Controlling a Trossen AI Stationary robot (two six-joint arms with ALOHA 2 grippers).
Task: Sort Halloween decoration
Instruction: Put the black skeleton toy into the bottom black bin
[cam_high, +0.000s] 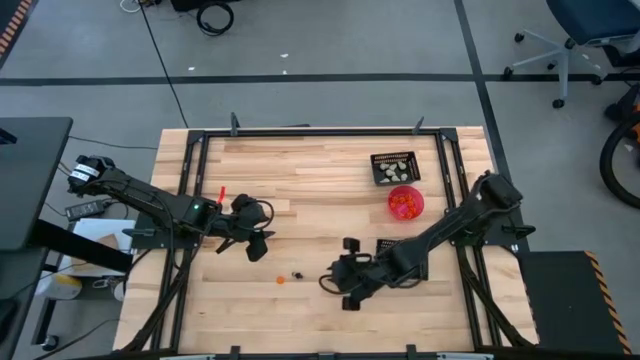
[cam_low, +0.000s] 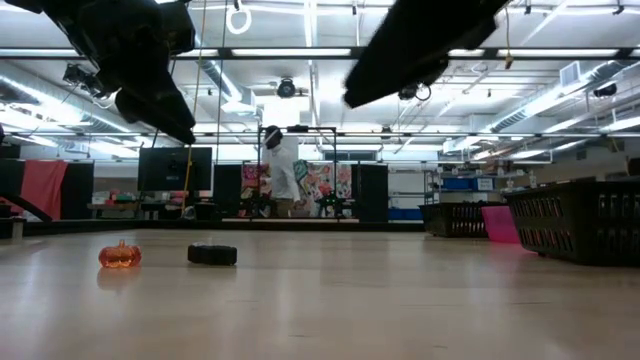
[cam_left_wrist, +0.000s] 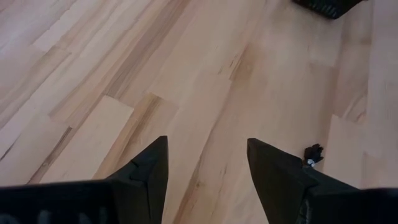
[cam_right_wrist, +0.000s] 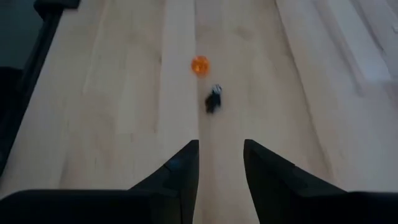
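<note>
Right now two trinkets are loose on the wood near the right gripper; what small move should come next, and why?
Probably ease the right gripper straight forward over the small black trinket. Its fingers are open and empty, and the trinket lies just ahead, nearly in line with the gap. The tiny orange pumpkin lies slightly beyond. The left gripper is open too, but neither piece is lined up between its fingers.

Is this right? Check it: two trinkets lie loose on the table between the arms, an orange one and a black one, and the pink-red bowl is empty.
Not quite. The orange trinket and the black trinket do lie loose between the arms, but the bowl is not empty: the high view shows it filled with orange pieces.
</note>
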